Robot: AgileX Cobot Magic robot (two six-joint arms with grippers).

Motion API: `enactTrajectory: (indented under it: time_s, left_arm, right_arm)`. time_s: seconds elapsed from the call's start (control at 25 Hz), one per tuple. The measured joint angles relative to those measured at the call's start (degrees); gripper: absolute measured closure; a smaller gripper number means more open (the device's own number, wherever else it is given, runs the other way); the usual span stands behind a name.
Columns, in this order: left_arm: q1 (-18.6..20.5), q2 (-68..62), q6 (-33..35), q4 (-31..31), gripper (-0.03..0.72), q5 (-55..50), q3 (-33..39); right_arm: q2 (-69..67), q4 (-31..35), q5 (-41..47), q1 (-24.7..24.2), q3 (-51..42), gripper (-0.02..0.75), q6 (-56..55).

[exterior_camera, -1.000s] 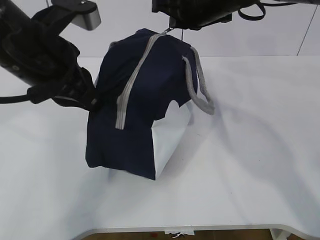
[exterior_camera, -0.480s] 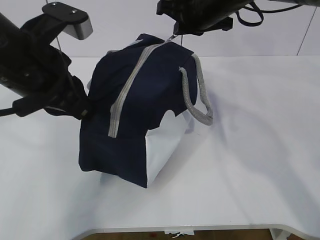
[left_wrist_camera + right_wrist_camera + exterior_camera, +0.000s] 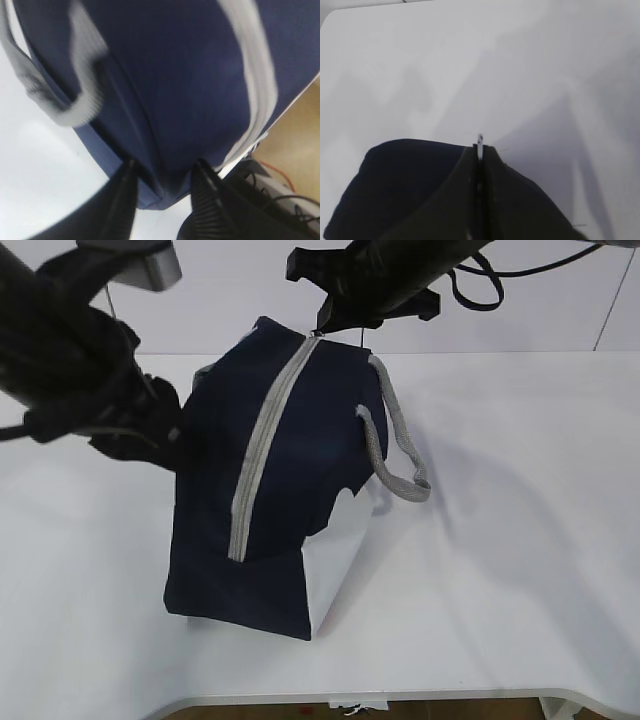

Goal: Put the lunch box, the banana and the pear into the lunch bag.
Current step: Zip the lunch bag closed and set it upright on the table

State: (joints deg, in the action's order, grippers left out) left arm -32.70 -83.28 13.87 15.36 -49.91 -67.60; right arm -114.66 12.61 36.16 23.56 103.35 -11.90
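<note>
We see the lunch bag standing on the desk, zipped — soft fabric, best taken by pull or webbing. Its long axis runs from the far end toward us. Our right claw, pressed together, pinches the zipper pull; our left claw straddles a bag corner.

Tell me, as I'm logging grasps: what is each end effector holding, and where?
Right end effector: shut on the metal zipper pull. Left end effector: straddling the navy-blue fabric lunch bag; grip unclear.

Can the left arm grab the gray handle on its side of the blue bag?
Probably yes: the left gripper sits at the lunch bag edge, and the handle hangs just beyond, uncovered.
</note>
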Motion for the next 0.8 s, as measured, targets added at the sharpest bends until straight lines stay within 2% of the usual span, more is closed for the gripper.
enactTrajectory:
  time_s: [0.04,0.08,0.16,0.32,0.48,0.8]
  left_arm:
    - [0.0,0.0,0.0,0.0,0.428,0.0,0.0]
    - [0.0,0.4,-2.1,0.0,0.351,-1.7,-2.9]
    - [0.0,0.4,-5.0,0.0,0.303,-3.7,-6.9]
    - [1.1,-0.2,-7.2,0.0,0.282,-5.9,-12.9]
    - [3.6,-6.0,-8.0,1.7,0.276,-11.0,-21.5]
    - [3.7,-17.9,-8.2,4.4,0.275,-16.2,-32.5]
  right_arm:
    - [0.0,0.1,0.0,0.0,0.0,0.737,0.2]
    - [0.0,0.2,0.0,0.0,0.0,0.737,0.3]
    - [0.0,1.0,0.1,0.0,0.0,0.737,1.5]
    - [0.0,1.5,0.1,0.0,0.0,0.737,2.8]
    - [0.0,1.7,0.1,0.0,0.0,0.737,3.6]
    - [0.0,1.8,0.0,0.0,0.0,0.737,4.4]
